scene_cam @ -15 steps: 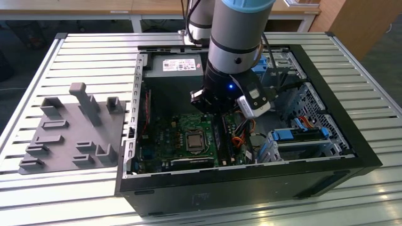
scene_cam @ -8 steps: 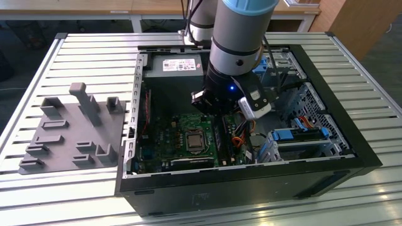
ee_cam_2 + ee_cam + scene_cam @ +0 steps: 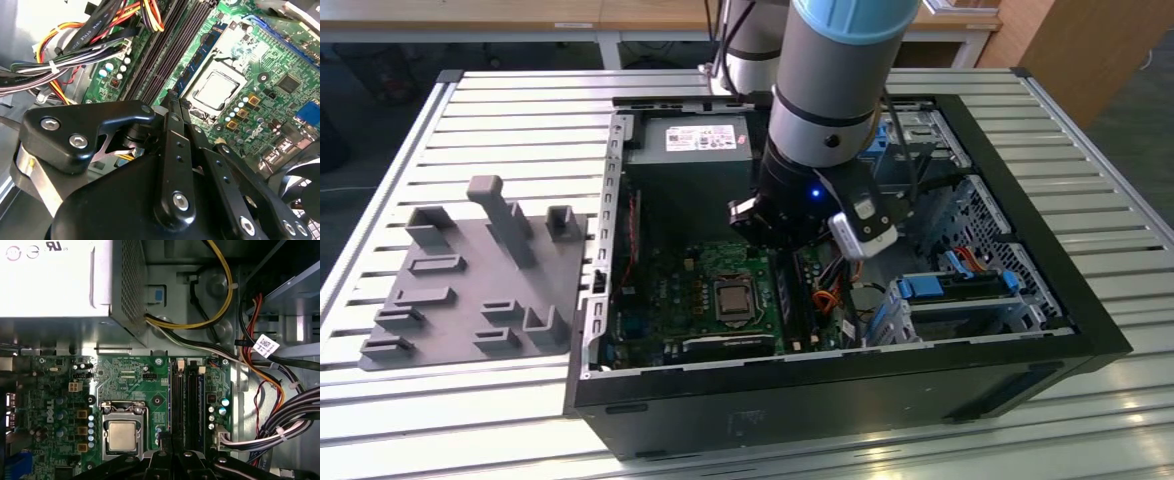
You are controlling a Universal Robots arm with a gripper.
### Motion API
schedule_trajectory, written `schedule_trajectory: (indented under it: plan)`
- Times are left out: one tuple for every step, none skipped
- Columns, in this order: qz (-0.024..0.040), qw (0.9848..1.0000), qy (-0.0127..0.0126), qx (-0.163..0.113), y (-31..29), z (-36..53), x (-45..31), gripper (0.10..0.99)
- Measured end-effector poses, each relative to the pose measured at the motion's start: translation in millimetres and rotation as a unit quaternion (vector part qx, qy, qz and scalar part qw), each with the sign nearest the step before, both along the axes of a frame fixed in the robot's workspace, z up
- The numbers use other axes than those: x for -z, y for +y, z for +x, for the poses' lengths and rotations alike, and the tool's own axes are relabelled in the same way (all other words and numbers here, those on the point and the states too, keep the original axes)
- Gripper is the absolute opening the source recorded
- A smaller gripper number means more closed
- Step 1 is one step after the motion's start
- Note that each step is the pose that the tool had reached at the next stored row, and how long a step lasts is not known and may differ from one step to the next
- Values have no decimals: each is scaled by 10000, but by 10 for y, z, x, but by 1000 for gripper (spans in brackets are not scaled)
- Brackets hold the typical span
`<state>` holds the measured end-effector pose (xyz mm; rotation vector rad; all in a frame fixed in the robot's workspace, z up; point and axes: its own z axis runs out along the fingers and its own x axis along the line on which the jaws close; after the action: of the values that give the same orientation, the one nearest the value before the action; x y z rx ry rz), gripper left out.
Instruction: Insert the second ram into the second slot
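The arm (image 3: 834, 90) reaches down into an open computer case (image 3: 1067, 300) lying on the slatted tabletop (image 3: 494, 110), with a grey fixture block (image 3: 467, 280) well apart on the exterior view's left. In both wrist views the claw (image 3: 172, 96) (image 3: 162, 439) has its fingers drawn together to a narrow tip, with nothing visible between them. The second ram (image 3: 205, 52) (image 3: 170, 390) stands on edge in the slot just beside the processor socket (image 3: 217, 90) (image 3: 122, 435). The claw's tip sits at one end of the ram, in line with it; whether they touch cannot be told. Dark memory slots (image 3: 165, 45) (image 3: 184, 395) run parallel on the ram's far side, toward the bundled cables (image 3: 75, 55).
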<state>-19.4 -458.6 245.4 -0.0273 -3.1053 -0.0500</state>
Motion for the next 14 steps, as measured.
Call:
schedule_trajectory:
  plan:
    - [0, 10000, 0, 0, 0, 0, 6, 118]
    - [-2, 10000, 0, 0, 0, 0, 8, 118]
    - [-2, 10000, 0, 0, -1, 0, 9, 118]
    - [-2, 10000, 0, 0, -1, 0, 9, 118]
    - [0, 10000, 0, 0, -2, 0, 11, 118]
    - [0, 10000, 0, 0, -3, 0, 11, 118]
    - [1, 10000, -1, 0, -6, 0, 11, 118]
    - [10, 10000, 0, 0, -8, 0, 11, 118]
    - [17, 10000, -1, 0, -11, 0, 11, 118]
    - [19, 10000, 0, 0, -14, 0, 11, 118]
    - [20, 10000, 0, 0, -19, 0, 12, 118]
    - [21, 10000, 0, -1, -26, 1, 13, 118]
    - [21, 10000, 0, 0, -30, 1, 14, 118]
    - [21, 10000, 0, 0, -33, 3, 16, 118]
